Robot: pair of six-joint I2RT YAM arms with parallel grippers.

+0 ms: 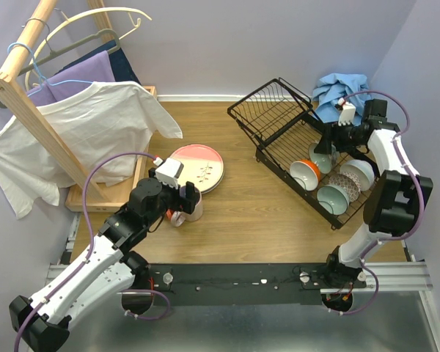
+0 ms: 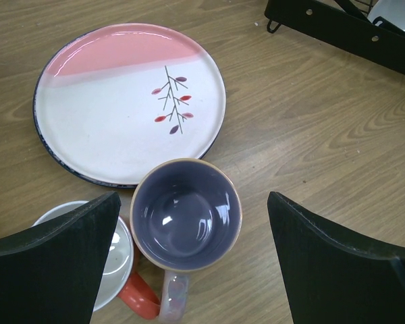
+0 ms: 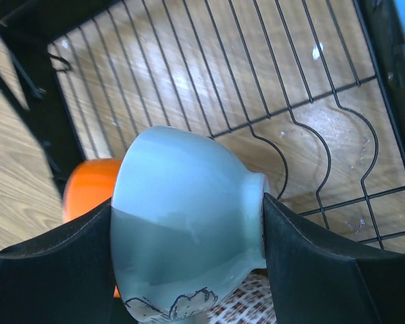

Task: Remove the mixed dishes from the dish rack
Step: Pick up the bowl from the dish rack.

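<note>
Right pincer (image 3: 189, 209) clamps the pale-green bowl (image 3: 182, 229), lower centre, axis spanning finger to finger; left pincer (image 2: 194, 202) stands open over the purple-inside mug (image 2: 185, 219).

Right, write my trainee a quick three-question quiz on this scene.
1. True or false: the pink-and-cream plate sits in the dish rack.
2. What does the right end effector grip? A) a mug B) the pale-green bowl C) a plate
3. Fill in: the mug flanked by the open left end effector is ____ inside.
Key: 1 false; 2 B; 3 purple.
</note>
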